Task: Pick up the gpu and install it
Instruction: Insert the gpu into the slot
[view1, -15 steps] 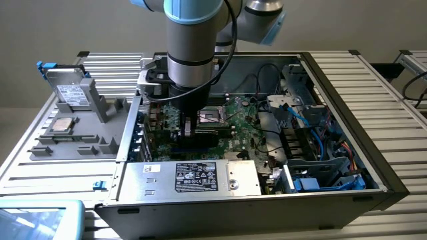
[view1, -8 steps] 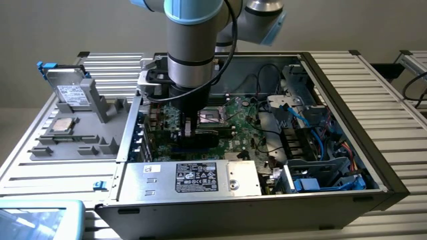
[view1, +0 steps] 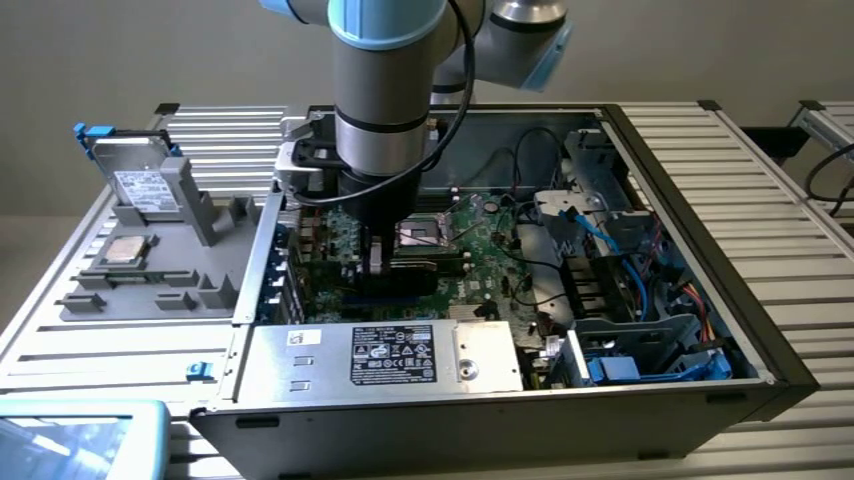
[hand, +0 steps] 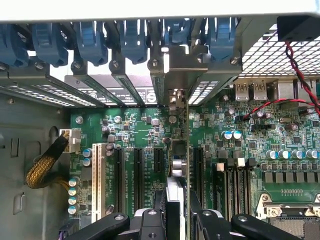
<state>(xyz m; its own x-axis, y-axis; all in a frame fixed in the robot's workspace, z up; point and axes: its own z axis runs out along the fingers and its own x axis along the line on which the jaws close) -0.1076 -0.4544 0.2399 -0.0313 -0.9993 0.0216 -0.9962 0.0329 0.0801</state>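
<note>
**Card on edge over the slots**

An open computer case (view1: 787, 372) is sitting on a table (view1: 761, 170) of silver slats, with a plain pale wall (view1: 160, 50) rising behind it. Outside the case, well off to one side of the gripper (view1: 378, 265), a grey fixture (view1: 200, 290) is carrying a silver drive (view1: 140, 188) and a small square chip (view1: 123, 250). The gripper is reaching down inside the case and pinching the gpu (hand: 177, 167) between its fingers (hand: 151, 224). The gpu is standing on edge directly beneath the hand (so it is showing as a thin green strip with silver parts along it). It is running away from the fingers over the green motherboard (hand: 135, 130) toward the blue clips (hand: 90, 40). Whether it is seated in a slot cannot be told.
</note>
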